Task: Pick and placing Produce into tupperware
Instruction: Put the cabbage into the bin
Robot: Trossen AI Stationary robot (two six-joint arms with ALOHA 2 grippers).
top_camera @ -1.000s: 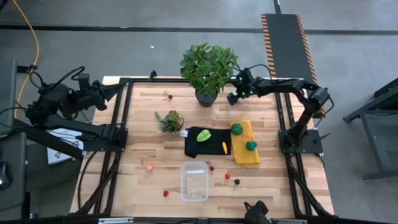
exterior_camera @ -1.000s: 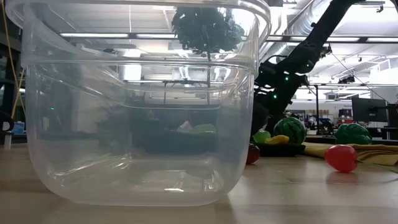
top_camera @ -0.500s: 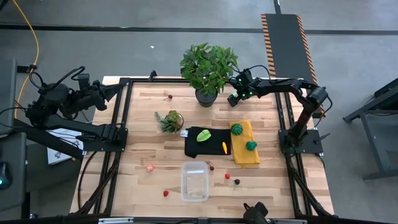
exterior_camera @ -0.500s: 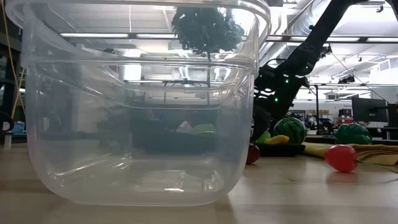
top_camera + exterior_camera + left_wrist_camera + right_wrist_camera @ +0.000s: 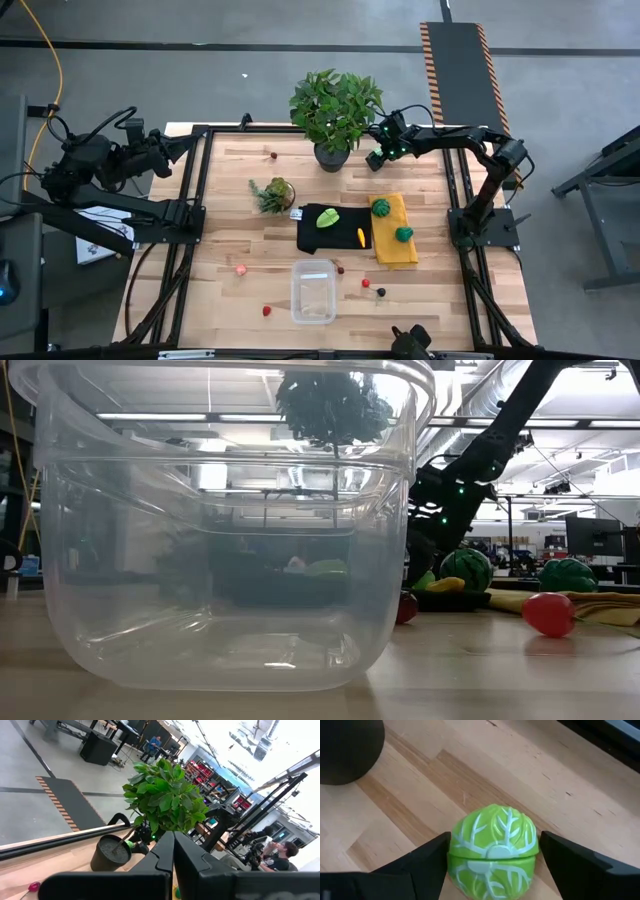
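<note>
The tupperware (image 5: 313, 291), clear and lidless, stands near the table's near edge and fills the low view (image 5: 220, 520). Toy produce is scattered: two dark-green pieces (image 5: 381, 207) on a yellow cloth, a lime leaf (image 5: 328, 216) and a yellow piece on a black cloth, and small red, pink and dark pieces on the wood. My right gripper (image 5: 375, 156) is beside the plant pot, closing on a lime-green cabbage (image 5: 492, 847). My left gripper (image 5: 182, 148) waits shut at the table's far left corner (image 5: 173, 855). My right gripper has the lime-green cabbage between its two fingers (image 5: 427, 862), one on each side at its widest part (image 5: 457, 850). It comes from above, slanting down. The cabbage sits low at the wood; whether it is lifted clear I cannot tell.
A large leafy potted plant (image 5: 335, 110) stands just left of my right gripper, its dark pot (image 5: 347, 750) close by. A small potted succulent (image 5: 274, 193) sits left of the black cloth (image 5: 335, 228). Bare wood lies on the table's left half.
My right gripper has edged slightly toward the plant pot and then held still.
</note>
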